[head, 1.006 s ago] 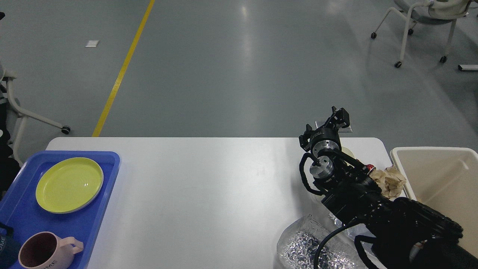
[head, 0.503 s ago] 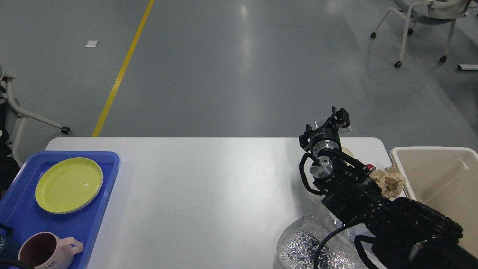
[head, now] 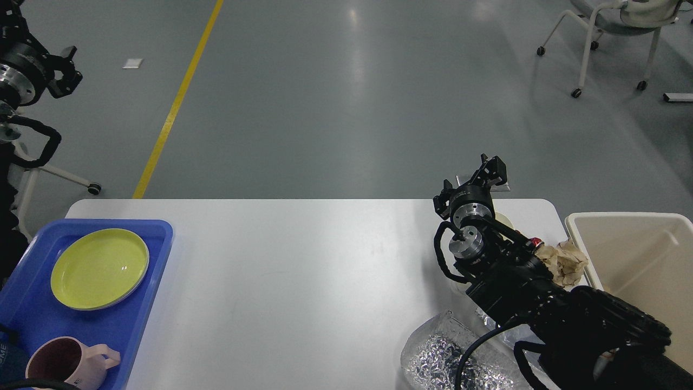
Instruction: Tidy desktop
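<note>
Desktop [head: 303,271]; tray [head: 157,254] left, plate [head: 99,268], mug [head: 70,363]; bin [head: 633,254] right, paper [head: 566,261], foil bag [head: 438,357] near; right gripper [head: 491,169], left gripper [head: 62,67] grip unclear.

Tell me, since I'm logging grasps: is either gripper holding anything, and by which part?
Right gripper shows nothing held; its fingers are too dark to judge. The left gripper is in view at the top left.

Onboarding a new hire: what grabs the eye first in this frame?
The right arm crosses the desktop's right side, its gripper past the far edge. A blue tray at left holds a yellow plate and pink mug. A beige bin stands right, crumpled paper beside it.
</note>
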{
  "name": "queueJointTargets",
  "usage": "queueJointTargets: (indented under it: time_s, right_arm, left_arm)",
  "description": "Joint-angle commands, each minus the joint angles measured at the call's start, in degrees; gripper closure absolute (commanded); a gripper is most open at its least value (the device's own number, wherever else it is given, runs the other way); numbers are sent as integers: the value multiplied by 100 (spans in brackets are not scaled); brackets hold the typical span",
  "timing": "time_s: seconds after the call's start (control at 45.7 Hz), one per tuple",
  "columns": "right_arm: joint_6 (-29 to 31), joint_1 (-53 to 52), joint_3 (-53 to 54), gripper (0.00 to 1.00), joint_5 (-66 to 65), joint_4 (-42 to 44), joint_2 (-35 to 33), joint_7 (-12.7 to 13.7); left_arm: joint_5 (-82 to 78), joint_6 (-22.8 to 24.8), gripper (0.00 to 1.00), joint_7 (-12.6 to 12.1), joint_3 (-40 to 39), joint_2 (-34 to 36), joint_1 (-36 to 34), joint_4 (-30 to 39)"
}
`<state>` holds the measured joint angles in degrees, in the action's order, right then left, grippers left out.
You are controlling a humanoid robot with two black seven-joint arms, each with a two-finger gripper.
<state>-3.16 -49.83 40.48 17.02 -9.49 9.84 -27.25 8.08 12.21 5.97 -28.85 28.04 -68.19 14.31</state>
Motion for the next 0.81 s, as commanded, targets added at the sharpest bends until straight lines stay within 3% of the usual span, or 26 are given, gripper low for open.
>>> queueJointTargets:
  time_s: [0.0,0.197,0.788]
  right_arm:
    - [0,0,-5,0,3,0,0,0]
    - [0,0,-5,0,3,0,0,0]
    - [0,0,-5,0,-6,0,0,0]
  left_arm:
    - [-8,1,3,167,-156,-342,95,2]
    - [0,-17,3,686,-218,-746,209,-7]
    - [-167,-26,2,695,-95,-1371,482,2]
